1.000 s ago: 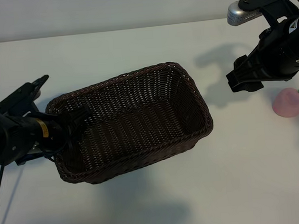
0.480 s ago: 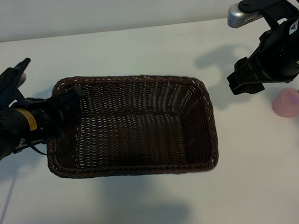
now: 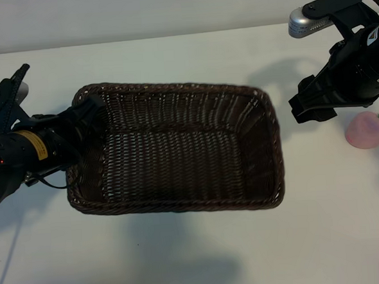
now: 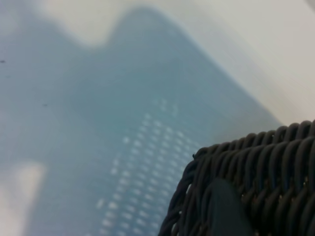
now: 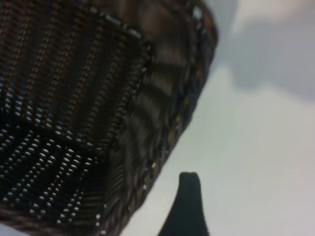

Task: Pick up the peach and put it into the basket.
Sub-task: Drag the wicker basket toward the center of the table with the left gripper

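The dark-brown woven basket (image 3: 180, 205) is held up above the middle of the table, nearly square to its edges. My left gripper (image 3: 88, 119) is shut on the basket's left rim. In the left wrist view one dark finger (image 4: 224, 209) presses against the wicker wall (image 4: 266, 162). The pale-pink peach (image 3: 365, 130) with its tiny green leaf sits on the table at the far right, apart from the basket. My right gripper (image 3: 311, 107) hangs open above the table between the basket and the peach, holding nothing. In the right wrist view its finger (image 5: 186, 206) shows beside the basket's corner (image 5: 162, 118).
The white table (image 3: 171, 59) stretches to a pale wall at the back. A silver camera housing (image 3: 305, 20) tops the right arm. Bare tabletop lies in front of the basket and around the peach.
The basket has swung in my left gripper from a slant to nearly square and has shifted slightly right. The left arm rose toward the back. The right arm has barely moved.
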You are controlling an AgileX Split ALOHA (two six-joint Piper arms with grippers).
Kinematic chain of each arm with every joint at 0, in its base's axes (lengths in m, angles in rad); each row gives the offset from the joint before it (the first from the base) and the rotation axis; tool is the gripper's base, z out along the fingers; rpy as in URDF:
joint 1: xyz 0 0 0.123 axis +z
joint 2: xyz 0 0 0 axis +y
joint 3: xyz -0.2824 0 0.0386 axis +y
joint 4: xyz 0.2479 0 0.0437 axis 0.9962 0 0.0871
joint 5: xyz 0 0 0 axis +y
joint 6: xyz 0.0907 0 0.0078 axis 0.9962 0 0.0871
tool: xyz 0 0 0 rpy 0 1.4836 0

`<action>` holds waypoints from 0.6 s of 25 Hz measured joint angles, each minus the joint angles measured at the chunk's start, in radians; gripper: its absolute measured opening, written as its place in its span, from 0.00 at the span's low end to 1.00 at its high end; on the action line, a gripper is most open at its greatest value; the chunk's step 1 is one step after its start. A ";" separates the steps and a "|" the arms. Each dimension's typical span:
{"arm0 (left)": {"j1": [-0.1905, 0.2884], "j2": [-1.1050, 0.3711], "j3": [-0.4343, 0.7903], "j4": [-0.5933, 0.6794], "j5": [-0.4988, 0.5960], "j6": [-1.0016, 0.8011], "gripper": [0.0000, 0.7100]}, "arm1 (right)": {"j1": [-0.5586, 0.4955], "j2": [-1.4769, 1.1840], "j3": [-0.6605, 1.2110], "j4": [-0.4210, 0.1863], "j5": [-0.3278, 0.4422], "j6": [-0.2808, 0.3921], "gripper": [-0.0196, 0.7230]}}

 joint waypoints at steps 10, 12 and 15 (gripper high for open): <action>0.002 0.000 0.000 -0.018 -0.111 -0.004 0.57 | 0.000 0.000 0.000 0.000 0.007 0.000 0.83; 0.022 0.000 0.000 -0.016 -0.114 -0.003 0.57 | 0.000 0.000 0.000 0.000 0.011 0.000 0.83; 0.062 0.000 0.000 -0.016 -0.124 -0.005 0.57 | 0.000 0.000 0.000 0.000 0.014 0.000 0.83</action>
